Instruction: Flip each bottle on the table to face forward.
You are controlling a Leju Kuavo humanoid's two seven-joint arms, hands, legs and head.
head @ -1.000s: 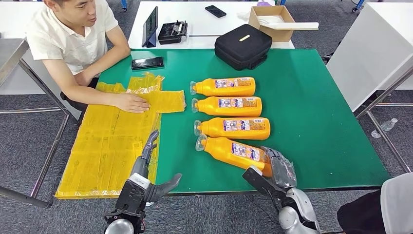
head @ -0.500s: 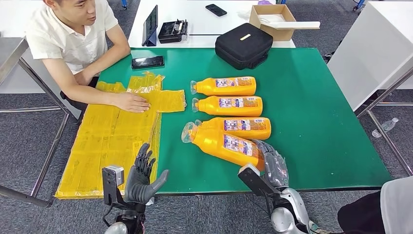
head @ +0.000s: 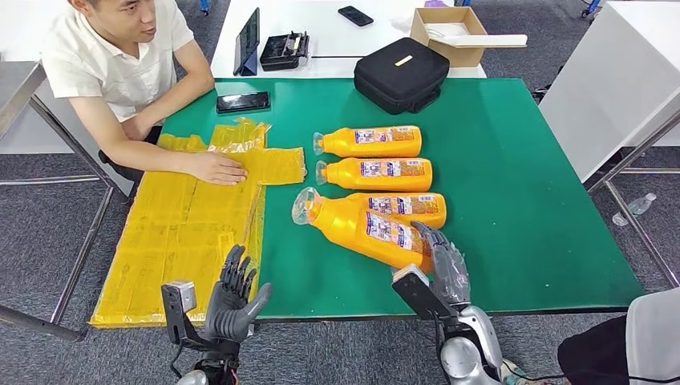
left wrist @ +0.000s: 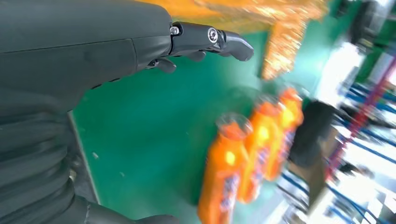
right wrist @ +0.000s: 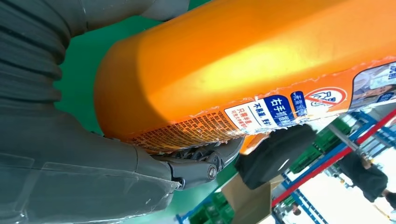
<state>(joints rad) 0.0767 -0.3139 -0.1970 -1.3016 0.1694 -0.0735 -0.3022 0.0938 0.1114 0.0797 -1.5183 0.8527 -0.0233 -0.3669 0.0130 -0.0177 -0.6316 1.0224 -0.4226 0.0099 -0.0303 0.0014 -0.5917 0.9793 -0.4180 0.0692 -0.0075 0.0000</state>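
Several orange bottles with clear caps lie in a row on the green table (head: 513,184). The far bottle (head: 370,141), the second bottle (head: 377,173) and the third bottle (head: 413,207) lie flat, caps to the left. My right hand (head: 445,269) grips the base of the nearest bottle (head: 361,228), which is raised off the table and tilted, cap up-left. The right wrist view shows its orange body and label (right wrist: 261,70) held close against the fingers (right wrist: 205,161). My left hand (head: 232,297) hovers open at the table's front edge, holding nothing, its fingers (left wrist: 210,39) spread.
Yellow plastic sheets (head: 188,233) cover the table's left part, and a person's hand (head: 215,168) rests on them. A phone (head: 242,103) and a black case (head: 401,74) sit at the back. A white table (head: 337,32) stands behind.
My right hand has lifted the nearest bottle off the table and swung its cap end up and to the left. My left hand has come down and turned upright.
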